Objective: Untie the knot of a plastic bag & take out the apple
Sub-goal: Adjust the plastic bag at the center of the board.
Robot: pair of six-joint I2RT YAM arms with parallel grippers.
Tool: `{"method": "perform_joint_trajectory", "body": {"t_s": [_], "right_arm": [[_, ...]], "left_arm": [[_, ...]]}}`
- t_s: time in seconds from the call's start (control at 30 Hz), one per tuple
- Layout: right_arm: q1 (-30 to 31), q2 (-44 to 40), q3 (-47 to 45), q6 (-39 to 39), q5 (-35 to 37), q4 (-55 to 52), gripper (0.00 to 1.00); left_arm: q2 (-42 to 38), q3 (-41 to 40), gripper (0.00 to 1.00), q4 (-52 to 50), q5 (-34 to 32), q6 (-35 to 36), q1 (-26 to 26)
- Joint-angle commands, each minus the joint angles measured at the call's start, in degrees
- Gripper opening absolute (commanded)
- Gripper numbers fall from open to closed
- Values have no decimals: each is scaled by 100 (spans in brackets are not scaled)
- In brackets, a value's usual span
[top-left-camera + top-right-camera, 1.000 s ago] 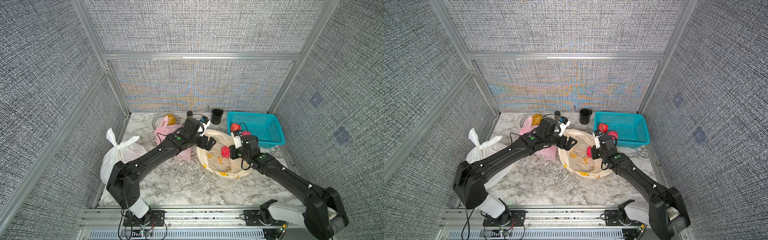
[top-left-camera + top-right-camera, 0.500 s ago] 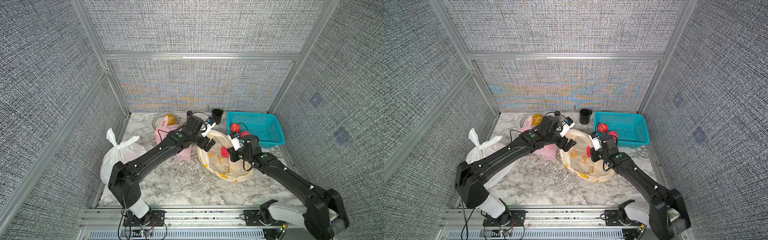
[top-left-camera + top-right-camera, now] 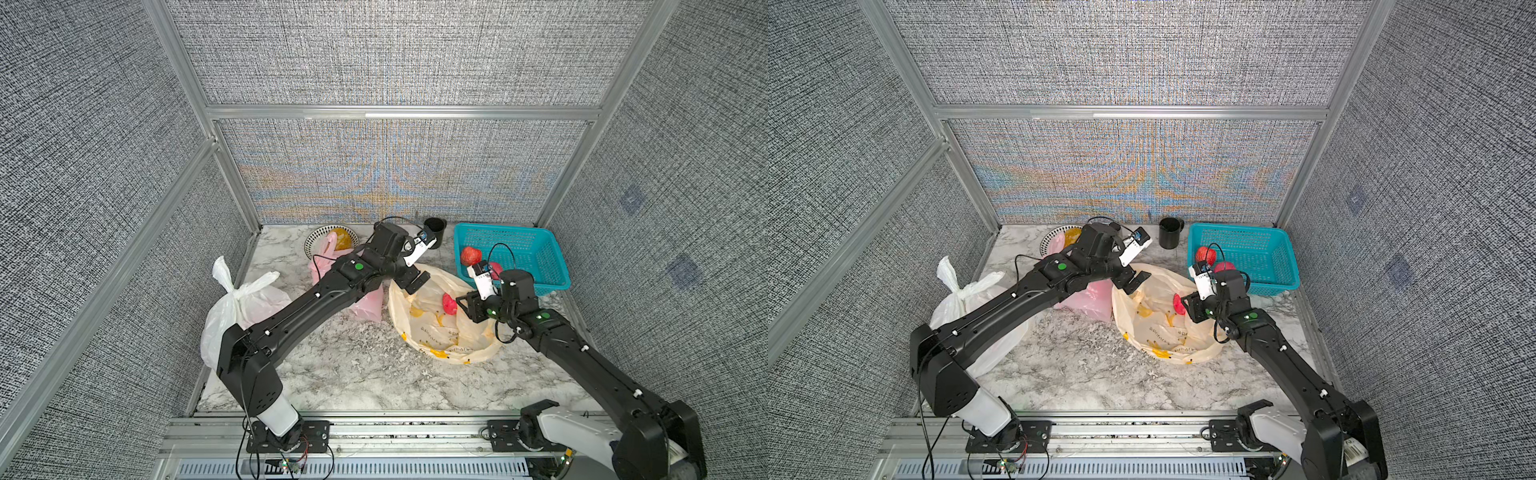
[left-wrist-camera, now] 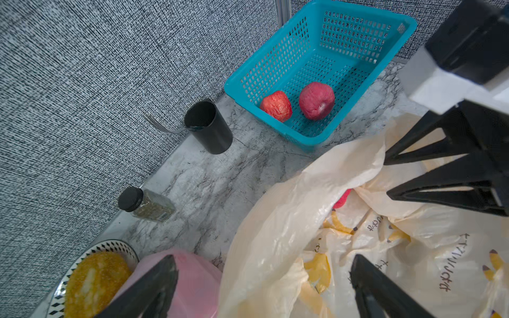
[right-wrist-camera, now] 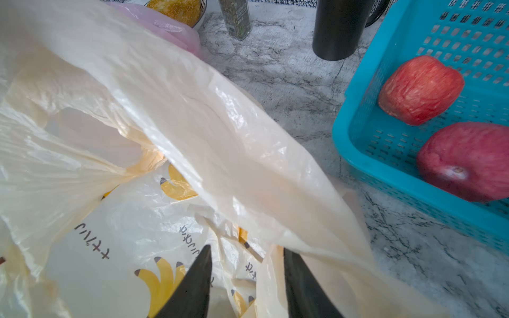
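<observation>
Banana-print bag (image 3: 440, 336): mouth open, right of centre in both top views.
Left gripper (image 3: 414, 281): released, jaws wide at the bag's upper-left rim.
Right gripper (image 5: 248, 278): jaws parted, bag fold between them.
Apple (image 3: 449, 304): inside the bag, just left of the right gripper.

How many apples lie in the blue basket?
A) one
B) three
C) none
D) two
D: the left wrist view shows a paler apple and a darker apple lying side by side in the basket.
</observation>
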Motion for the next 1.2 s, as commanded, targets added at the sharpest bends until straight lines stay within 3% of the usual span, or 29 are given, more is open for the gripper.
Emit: {"method": "perform_joint_trajectory", "body": {"t_s": [0.0,0.33,0.5,0.63,0.93,0.97,1.13,1.17], "right_arm": [[1,-17,-11,123,-202,-72,47],[-119,-401,38,255,-387,-101,51],[-271,-663,-10,296,-427,-156,52],[-378,-788,-67,397,-579,-34,54],[-442,-802,-84,461,-717,60,54],[-441,-810,-87,480,-733,83,54],[-439,-842,-78,549,-859,123,53],[-441,-846,-83,545,-890,126,53]], "left_arm": [[45,122,100,-112,334,521,-5],[1605,1819,100,-1249,473,2067,-301],[2098,2360,100,-1576,112,2688,-365],[2474,2473,100,-1465,-217,2954,-387],[2907,2510,98,-1087,-603,2744,-403],[2960,2541,93,-1098,-594,2709,-403],[3211,2794,18,-1249,-760,2337,-402],[3255,2856,7,-1292,-826,2172,-394]]}}
